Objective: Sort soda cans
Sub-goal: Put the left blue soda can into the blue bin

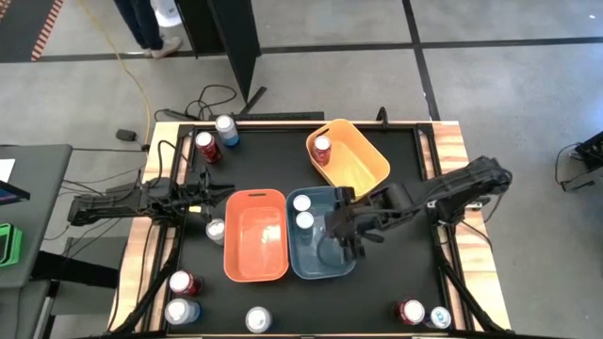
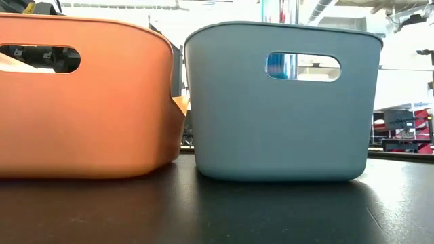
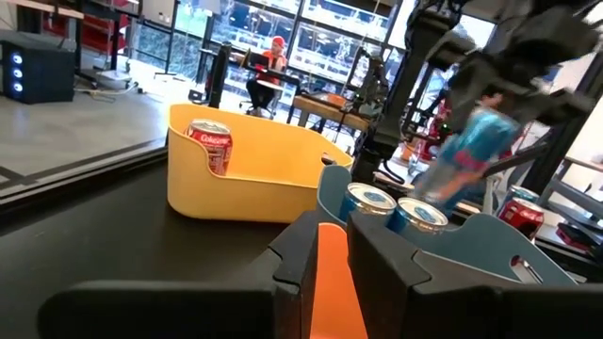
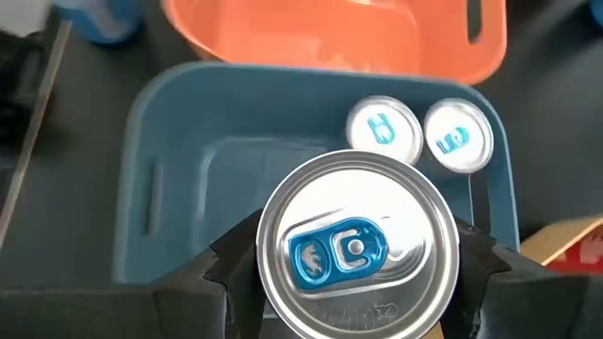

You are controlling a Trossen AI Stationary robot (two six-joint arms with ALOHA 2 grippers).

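Note:
My right gripper (image 4: 353, 268) is shut on a blue soda can with a silver top (image 4: 356, 247) and hovers over the blue bin (image 1: 334, 264). That bin holds two blue cans (image 1: 302, 212). A red can (image 1: 322, 147) stands in the yellow bin (image 1: 363, 165). The orange bin (image 1: 256, 235) looks empty. Other cans stand on the table: two at the far left (image 1: 216, 138), one beside the orange bin (image 1: 216, 231), three at the near left (image 1: 184, 284), two at the near right (image 1: 424, 314). My left gripper (image 1: 224, 189) is open at the orange bin's far left corner. My right gripper pinches the can's body just under its top rim (image 4: 283, 282), one finger (image 4: 221, 268) on each side. It comes from above, slanting down from the table's right. The can (image 3: 468, 155) hangs lifted clear above the blue bin, tilted well off upright.
The three bins crowd the table's middle, with the orange and blue ones side by side (image 2: 183, 108). The black table top (image 1: 396, 273) is bare between the bins and the near-right cans. Cables lie beyond the far edge (image 1: 217, 99). A person sits far off in the room (image 3: 268, 61).

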